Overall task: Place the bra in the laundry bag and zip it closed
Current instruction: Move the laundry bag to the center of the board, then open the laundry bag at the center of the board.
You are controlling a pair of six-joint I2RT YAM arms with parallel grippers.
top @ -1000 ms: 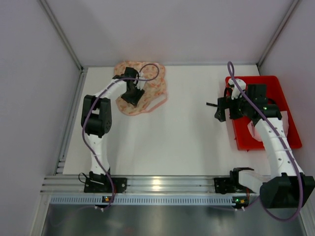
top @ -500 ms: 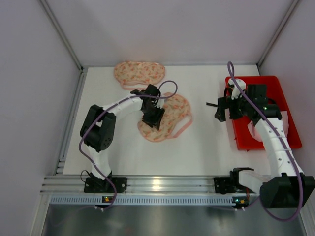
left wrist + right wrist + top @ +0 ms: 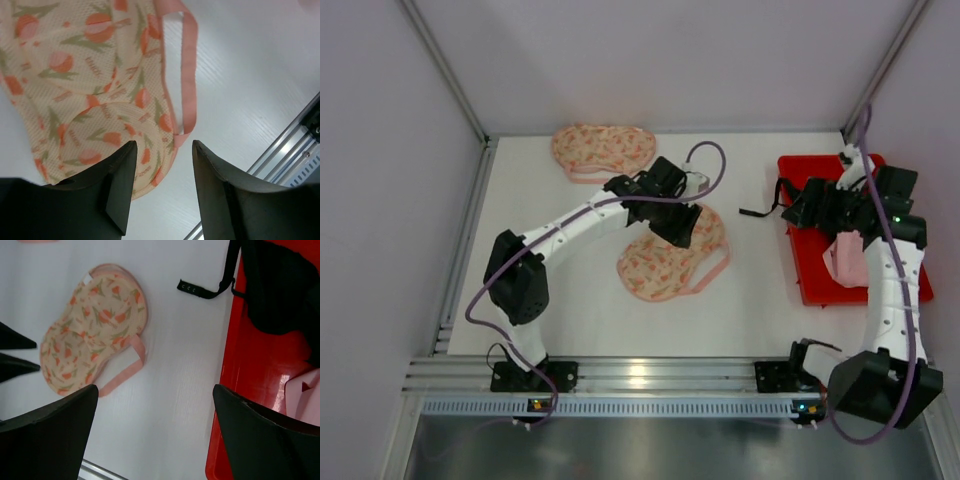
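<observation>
**Laundry bag (image 3: 665,265) dragged nearer the red tray (image 3: 820,290); bra not yet lifted**

Top view: the left arm has pulled this floral mesh bag off its twin bag (image 3: 605,150), which lies farthest from the tray. The left gripper (image 3: 680,232) hovers over the bag. The right gripper (image 3: 802,205) has risen above the tray's rim, where the black bra (image 3: 760,212) trails a strap out beside a pink garment (image 3: 847,262).

Left wrist view: fingers parted, pinching nothing, with the bag flat beneath.

Right wrist view: fingers spread wide and empty, the bra heaped inside the tray.

The bag is probably being staged; next, its mouth needs opening and the bra needs fetching.
</observation>
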